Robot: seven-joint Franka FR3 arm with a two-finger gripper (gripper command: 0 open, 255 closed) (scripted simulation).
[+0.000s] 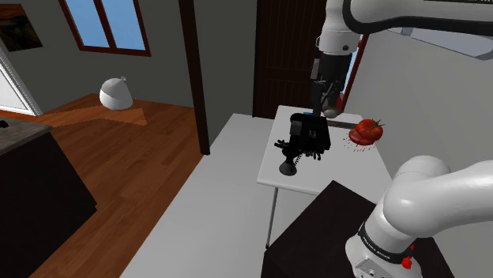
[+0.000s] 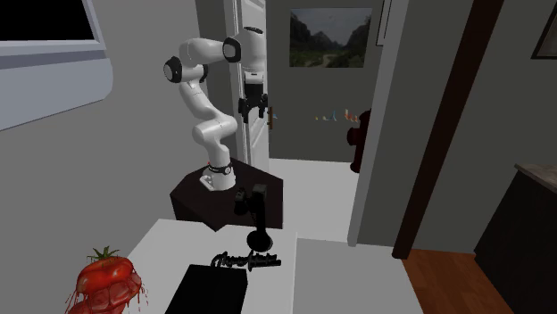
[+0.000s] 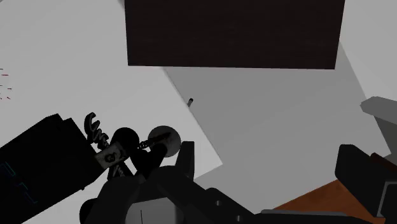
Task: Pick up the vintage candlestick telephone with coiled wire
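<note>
White table is centre-right in the shoulder view, arm upper right. Black box sits mid-table, with the black candlestick telephone upright beside it, frame centre. Red tomato is to the right. Gripper hangs above, fingers spread, holding nothing.

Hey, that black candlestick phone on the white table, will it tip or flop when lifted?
Probably tippy: the telephone stands tall and slim on a small round base. Its coiled wire lies loose on the table, so it would likely dangle and drag. It otherwise looks rigid.
</note>
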